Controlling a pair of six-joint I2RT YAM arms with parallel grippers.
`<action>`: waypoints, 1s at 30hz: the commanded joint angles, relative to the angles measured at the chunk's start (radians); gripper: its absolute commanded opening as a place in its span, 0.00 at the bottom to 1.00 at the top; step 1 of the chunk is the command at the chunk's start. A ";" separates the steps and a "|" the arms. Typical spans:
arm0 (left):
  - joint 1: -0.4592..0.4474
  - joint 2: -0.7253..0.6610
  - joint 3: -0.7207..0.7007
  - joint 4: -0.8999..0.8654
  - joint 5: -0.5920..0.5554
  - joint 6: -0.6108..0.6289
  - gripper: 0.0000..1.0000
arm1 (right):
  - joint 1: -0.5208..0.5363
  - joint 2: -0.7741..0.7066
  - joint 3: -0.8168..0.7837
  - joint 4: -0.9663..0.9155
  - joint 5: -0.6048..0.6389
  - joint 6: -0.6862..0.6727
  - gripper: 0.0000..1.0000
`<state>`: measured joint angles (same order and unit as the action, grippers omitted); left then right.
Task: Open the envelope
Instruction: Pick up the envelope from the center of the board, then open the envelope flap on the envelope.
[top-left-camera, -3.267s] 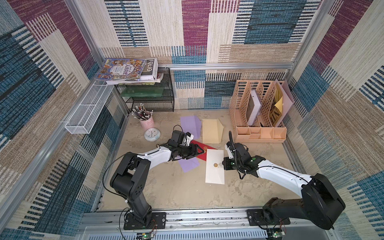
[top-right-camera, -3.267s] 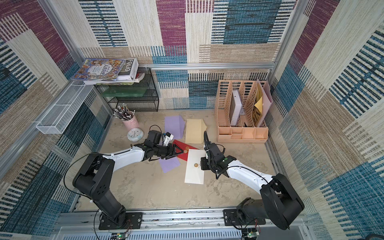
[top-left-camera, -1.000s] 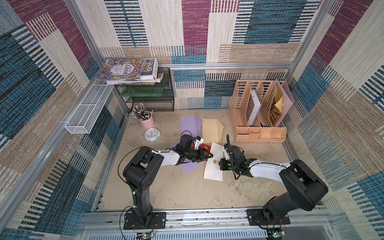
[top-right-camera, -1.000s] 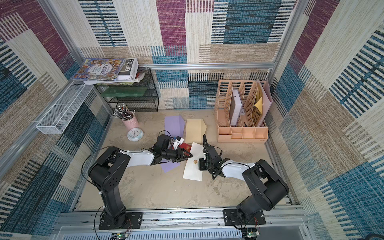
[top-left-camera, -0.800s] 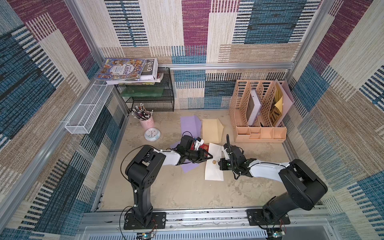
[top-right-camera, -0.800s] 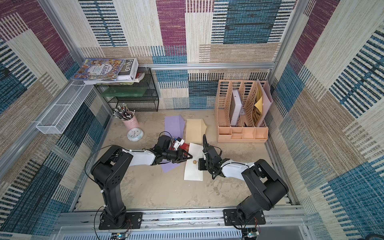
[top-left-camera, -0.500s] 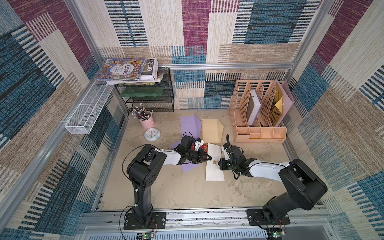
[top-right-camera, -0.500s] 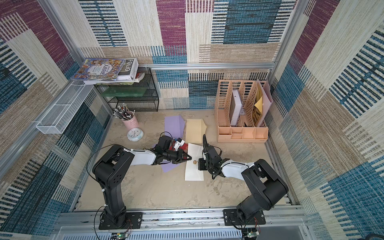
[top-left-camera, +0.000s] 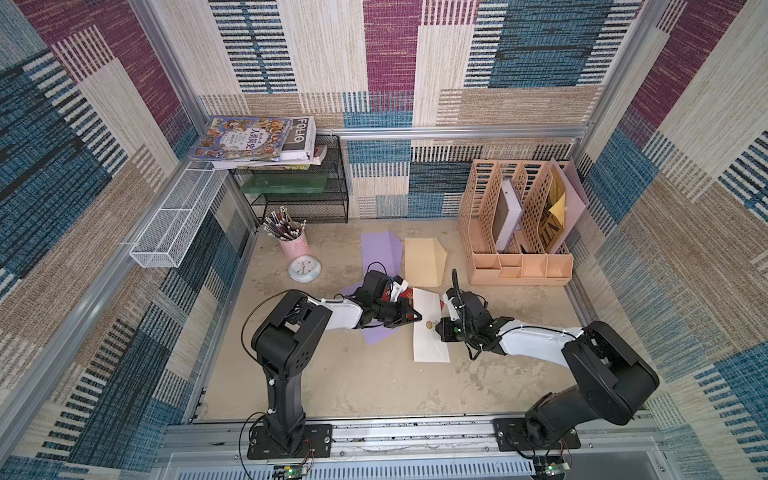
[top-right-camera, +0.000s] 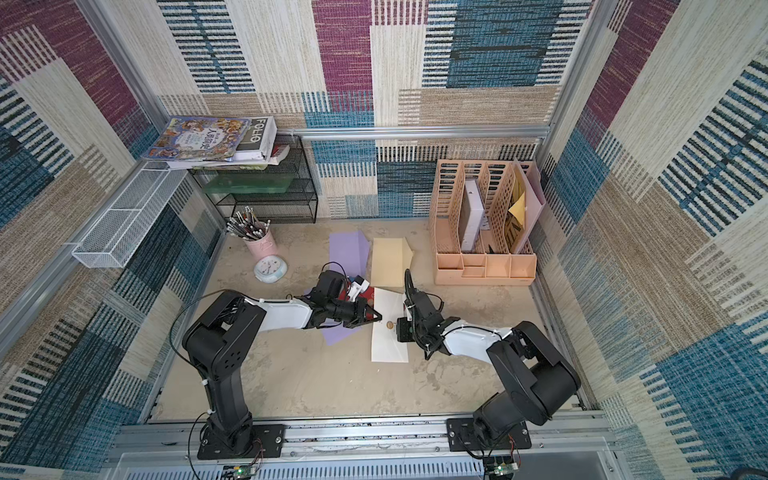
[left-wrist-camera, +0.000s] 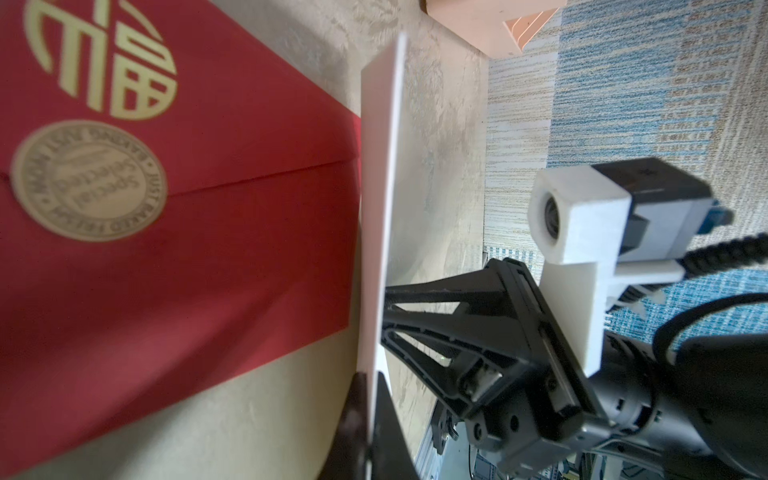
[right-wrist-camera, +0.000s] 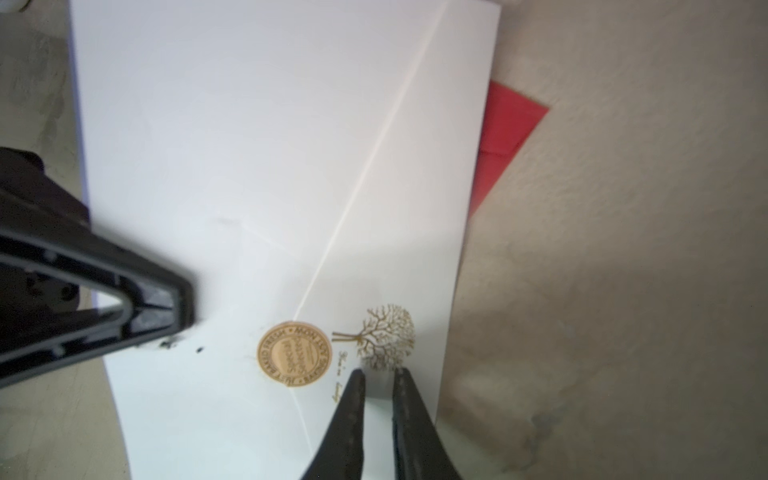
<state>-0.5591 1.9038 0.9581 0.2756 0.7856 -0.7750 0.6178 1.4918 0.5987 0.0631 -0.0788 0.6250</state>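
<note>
1. White paper envelope (top-left-camera: 431, 340) lies mid-worktop (top-left-camera: 365, 382), one end over a red envelope (left-wrist-camera: 208, 228). Flap down, round gold sticker (right-wrist-camera: 294, 354) intact, so I judge nothing is opened yet.
2. Left hand (top-right-camera: 376, 319) clamps its long edge.
3. Right hand (right-wrist-camera: 379, 376): narrow gap, empty, tips beside the sticker.
4. Room: bare worktop on the near side; peach desk organiser (top-left-camera: 519, 266) well apart.

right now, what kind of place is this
Probably a mock office desk set up inside a robot test cell: a file organiser, a cup of pencils and a white envelope sit on the table.
</note>
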 joint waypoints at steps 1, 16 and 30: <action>-0.002 -0.027 0.014 -0.027 -0.022 0.054 0.00 | 0.015 -0.036 0.014 -0.147 0.044 -0.004 0.30; -0.009 -0.214 0.057 -0.236 -0.132 0.179 0.00 | 0.038 -0.379 0.073 -0.235 0.211 -0.013 0.60; -0.042 -0.435 0.029 -0.358 -0.277 0.202 0.00 | 0.065 -0.475 0.049 -0.195 0.188 0.033 0.63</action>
<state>-0.5957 1.4921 0.9905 -0.0486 0.5591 -0.5934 0.6739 1.0264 0.6449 -0.1436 0.1108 0.6384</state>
